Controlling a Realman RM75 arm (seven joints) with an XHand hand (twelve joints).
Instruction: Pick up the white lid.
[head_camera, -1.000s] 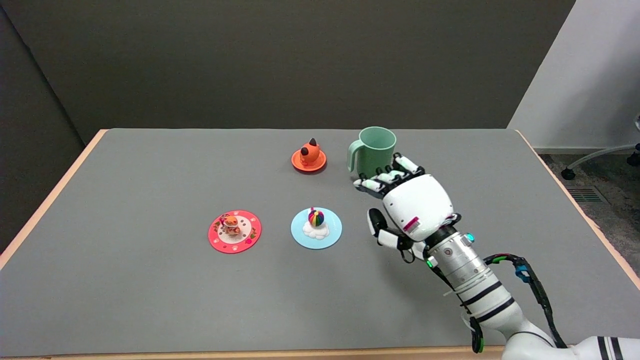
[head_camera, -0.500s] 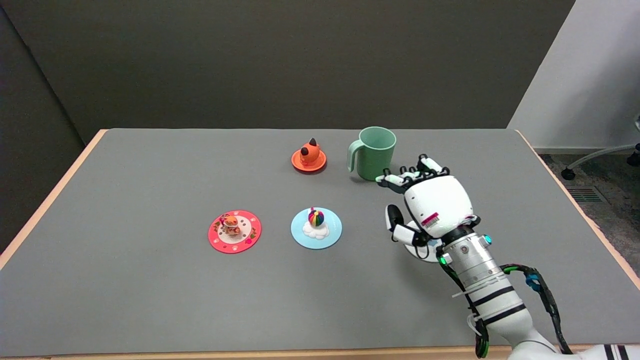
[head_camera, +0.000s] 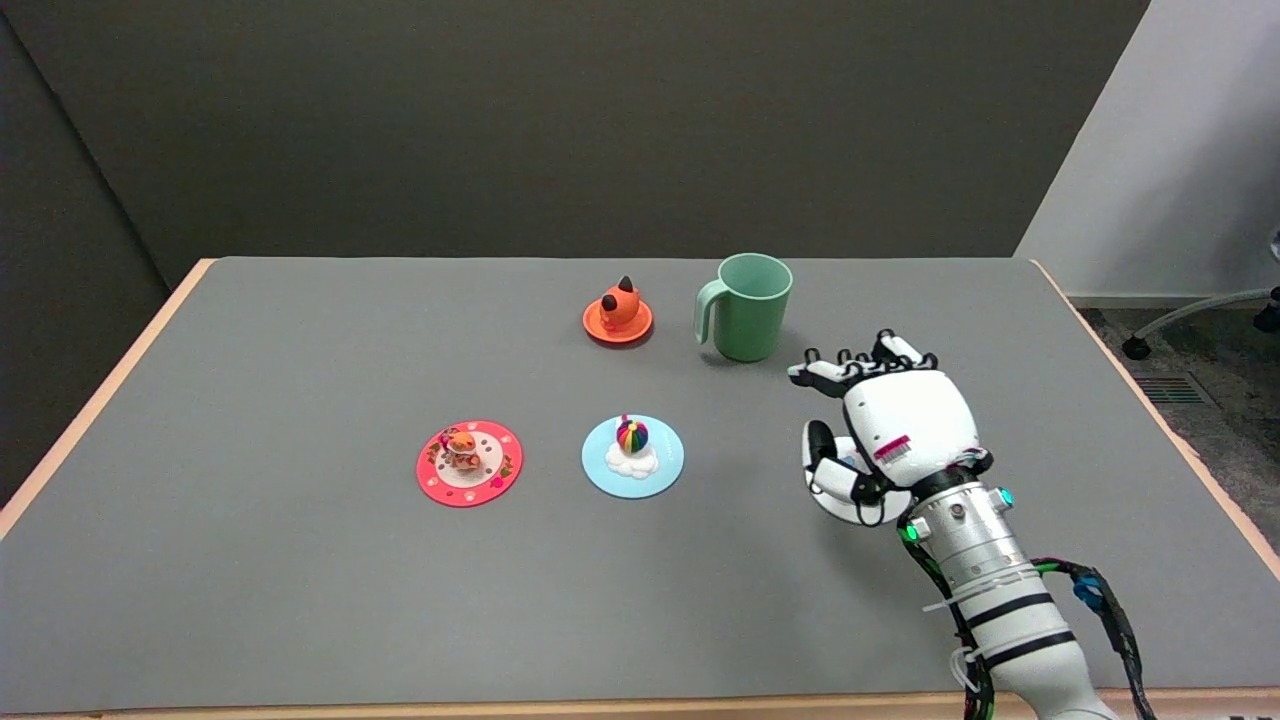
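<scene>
We see only a sliver of the round, flat white lid (head_camera: 838, 507): a pale curved edge lying on the grey table toward its right near side. Most of the lid is hidden from us beneath the robot's hand, so we cannot tell whether it carries a knob or figure on top. It seems to rest flat on the table, though we cannot tell whether it is touched.

Green mug (head_camera: 748, 306) beside orange lid (head_camera: 618, 319); blue lid (head_camera: 633, 456), red lid (head_camera: 469, 463) nearer.
</scene>
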